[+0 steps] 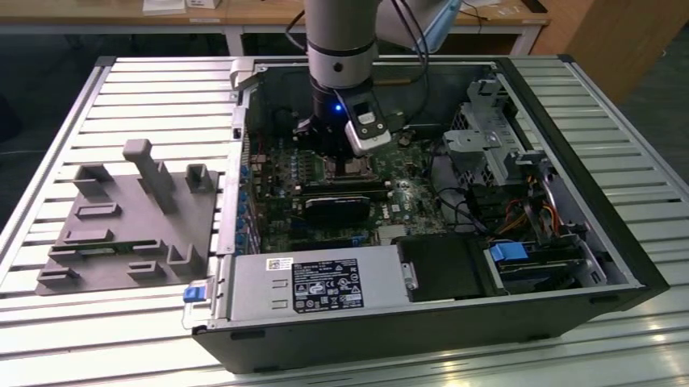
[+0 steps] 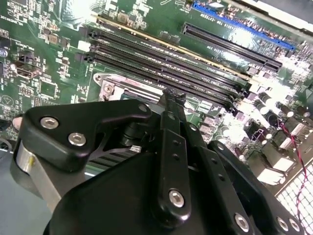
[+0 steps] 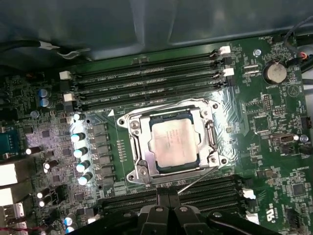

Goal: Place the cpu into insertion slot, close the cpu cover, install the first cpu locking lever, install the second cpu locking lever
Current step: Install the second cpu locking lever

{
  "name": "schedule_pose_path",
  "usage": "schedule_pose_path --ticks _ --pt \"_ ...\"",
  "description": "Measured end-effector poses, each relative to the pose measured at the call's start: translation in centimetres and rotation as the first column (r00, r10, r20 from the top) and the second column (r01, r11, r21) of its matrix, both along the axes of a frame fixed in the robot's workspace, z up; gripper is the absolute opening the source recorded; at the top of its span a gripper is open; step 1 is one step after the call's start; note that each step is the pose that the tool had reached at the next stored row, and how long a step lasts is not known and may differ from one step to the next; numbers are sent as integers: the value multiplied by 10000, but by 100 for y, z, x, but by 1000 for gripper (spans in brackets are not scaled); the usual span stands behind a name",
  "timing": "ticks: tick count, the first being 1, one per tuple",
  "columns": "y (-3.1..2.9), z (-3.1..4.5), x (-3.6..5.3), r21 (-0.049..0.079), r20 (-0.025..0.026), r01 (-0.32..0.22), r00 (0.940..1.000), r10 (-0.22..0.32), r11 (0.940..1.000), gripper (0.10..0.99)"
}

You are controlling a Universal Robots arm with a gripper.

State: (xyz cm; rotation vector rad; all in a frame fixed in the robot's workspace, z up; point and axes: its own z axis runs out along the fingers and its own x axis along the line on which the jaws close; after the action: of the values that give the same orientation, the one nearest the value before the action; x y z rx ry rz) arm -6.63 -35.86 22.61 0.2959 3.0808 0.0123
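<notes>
While the cpu [image 3: 174, 142] lies flat in the insertion slot [image 3: 133, 145], its silver-grey top shows through the square window of the cpu cover [image 3: 209, 139], which is folded down over it in the first wrist view. A thin metal lever [image 3: 198, 177] runs slantwise along one edge of the slot, its free end standing away from the frame rather than tucked against it. Long black memory slots [image 3: 146, 81] lie on two opposite sides of the socket, a row of small capacitors [image 3: 80, 152] stands along a third side, and a round coin battery [image 3: 274, 73] sits further off on the green motherboard [image 3: 274, 161].

My claw [image 3: 167, 197] hangs just beside the socket's edge, near that lever; its two black fingertips are pressed together with no gap between them and nothing between them. In the second wrist view the same dark fingers [image 2: 172, 115] come to one closed point above a corner of the socket's metal rim [image 2: 108, 87].

In the exterior view my arm [image 1: 340, 48] reaches straight down into the open computer case [image 1: 560, 97], the claw [image 1: 336, 159] low over the board. The case lies on its side on a slatted metal desk [image 1: 161, 89]. Towards the exterior view's left, right beside the case, a grey fixture block [image 1: 135, 222] rests on the same desk.
</notes>
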Motion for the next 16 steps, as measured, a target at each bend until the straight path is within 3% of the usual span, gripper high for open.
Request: schedule_pose_path --ticks 7,12,16 --pt "-108 -34 -18 567 17 -1 10000 0 9984 106" --pt "-188 -49 -24 1109 31 -2 10000 -2 9938 106" --pt "-265 -61 -30 1448 37 -4 10000 -2 9895 106"
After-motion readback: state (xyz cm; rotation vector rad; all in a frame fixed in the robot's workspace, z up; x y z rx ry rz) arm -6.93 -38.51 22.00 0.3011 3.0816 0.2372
